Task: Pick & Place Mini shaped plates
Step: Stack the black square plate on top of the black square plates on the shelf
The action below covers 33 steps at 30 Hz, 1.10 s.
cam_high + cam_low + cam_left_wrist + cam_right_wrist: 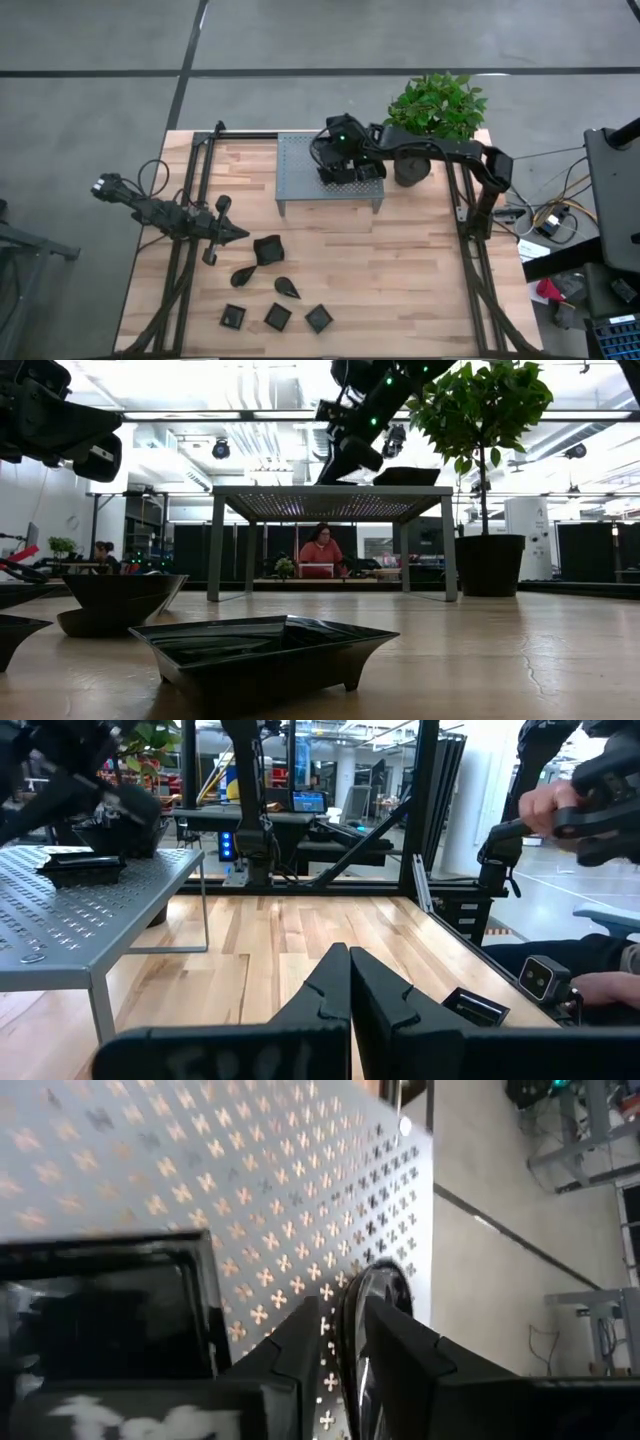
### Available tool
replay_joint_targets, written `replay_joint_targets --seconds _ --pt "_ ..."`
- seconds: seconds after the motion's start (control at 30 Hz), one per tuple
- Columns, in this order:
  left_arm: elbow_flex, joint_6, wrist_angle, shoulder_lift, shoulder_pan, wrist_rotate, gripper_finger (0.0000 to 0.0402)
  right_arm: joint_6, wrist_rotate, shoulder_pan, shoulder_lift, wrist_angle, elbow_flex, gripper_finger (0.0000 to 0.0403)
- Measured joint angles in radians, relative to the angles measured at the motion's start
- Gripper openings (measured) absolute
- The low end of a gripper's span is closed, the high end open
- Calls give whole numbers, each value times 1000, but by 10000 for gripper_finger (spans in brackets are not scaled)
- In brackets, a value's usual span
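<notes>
Right gripper (340,1342): your fingers pinch a small plate (368,1315) on edge over the perforated stand (300,170).
Left gripper (349,982): closed, empty, left of the stand.

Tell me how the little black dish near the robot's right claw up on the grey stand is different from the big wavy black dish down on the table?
The square dish sits on the grey perforated stand; the wavy-edged dish rests lower, on the wooden table. The right gripper is over the stand beside the square dish, gripping another small dark piece; no gripper is at the wavy one. In the high view the wavy dish looks turned only slightly. Both are black.
</notes>
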Motion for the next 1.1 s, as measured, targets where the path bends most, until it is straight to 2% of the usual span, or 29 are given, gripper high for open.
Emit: replay_joint_targets --seconds 0.17,0.33,0.5,0.73,1.0,1.1 --pt "0 0 0 0 0 0 0 36 -1 49 -38 -36 0 80" --pt "0 0 0 0 0 0 0 170 -27 112 -93 -124 0 65" --pt "0 0 0 0 0 0 0 304 -63 208 -135 -196 0 50" --pt "0 0 0 0 0 0 0 436 -62 350 -159 -260 -14 30" --pt "0 0 0 0 0 0 0 526 -62 497 -160 -253 -58 9" --pt "0 0 0 0 0 0 0 548 -94 544 -160 -192 -93 9"
